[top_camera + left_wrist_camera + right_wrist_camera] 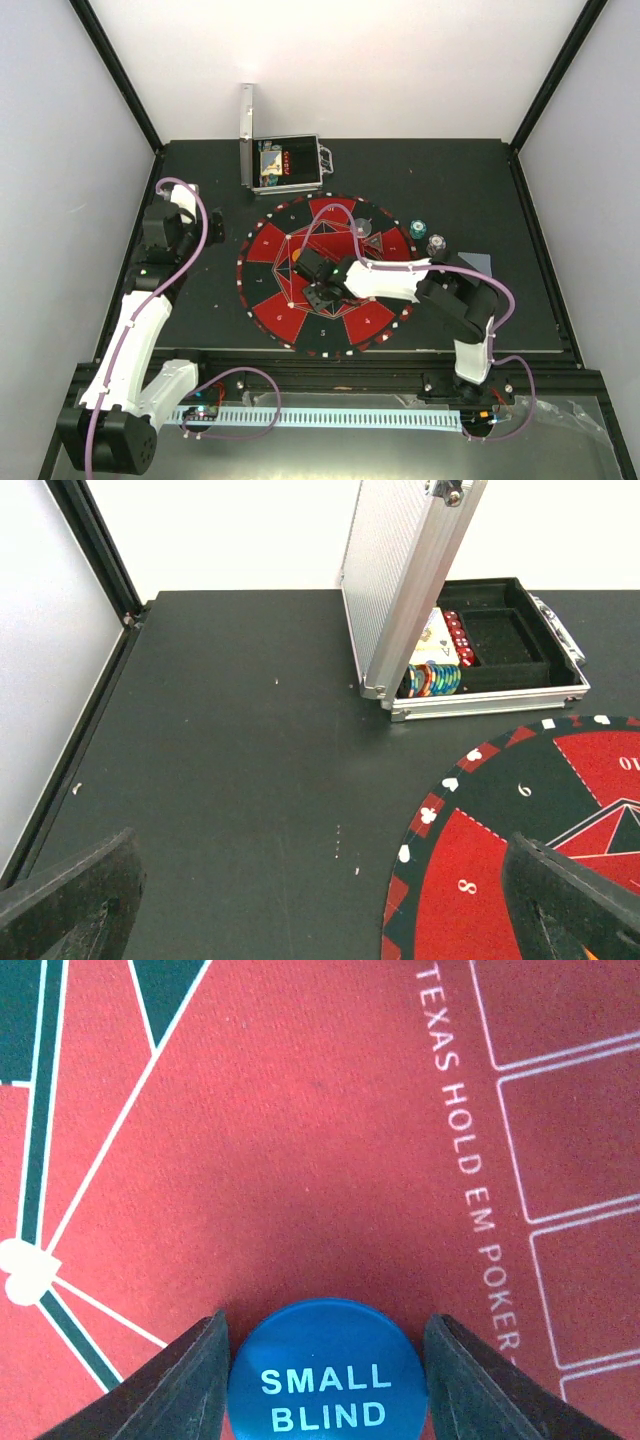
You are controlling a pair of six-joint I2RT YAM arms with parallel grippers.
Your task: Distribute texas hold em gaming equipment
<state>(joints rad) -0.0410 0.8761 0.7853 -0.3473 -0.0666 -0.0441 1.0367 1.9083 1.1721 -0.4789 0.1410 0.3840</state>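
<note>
A blue disc [328, 1392] marked SMALL BLIND lies on the red felt of the round mat [300, 1140]. My right gripper [328, 1325] is shut on the disc, one finger against each side. From above, that gripper [325, 293] sits low over the mat's middle. An orange disc [296, 256] lies on the mat to its left. Two small stacks of poker chips [419, 229] stand off the mat's right edge, beside a grey-blue card [478, 262]. More striped chips [432, 680] and cards [435, 640] sit in the open case. My left gripper [330, 905] is open and holds nothing, over bare table left of the mat.
The silver case [287, 163] stands open at the back of the table, its lid [400, 580] upright. The red-and-black mat [262, 243] covers the table's middle. Black frame posts [115, 70] rise at the back corners.
</note>
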